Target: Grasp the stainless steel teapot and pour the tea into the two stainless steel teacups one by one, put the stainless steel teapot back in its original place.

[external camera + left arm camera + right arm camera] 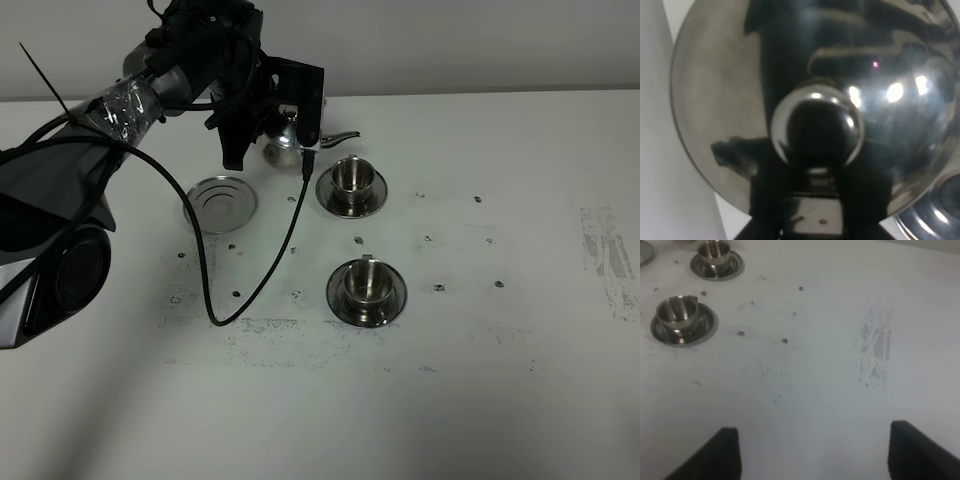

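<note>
The stainless steel teapot (283,143) hangs off its saucer at the back of the table, with my left gripper (271,126) shut on its handle. Its thin spout (340,135) points right, toward the far teacup (352,178). The near teacup (366,284) stands on its own saucer toward the front. The empty round saucer (221,203), the original place, lies left of the far cup. In the left wrist view the teapot's shiny body (715,100) and lid knob (816,127) fill the picture. My right gripper (815,455) is open over bare table, with both teacups (677,315) (715,252) far from it.
A black cable (262,280) loops from the left arm down onto the table between the empty saucer and the near cup. The white table (500,380) carries small dark specks and a scuffed grey patch (605,255) at the right.
</note>
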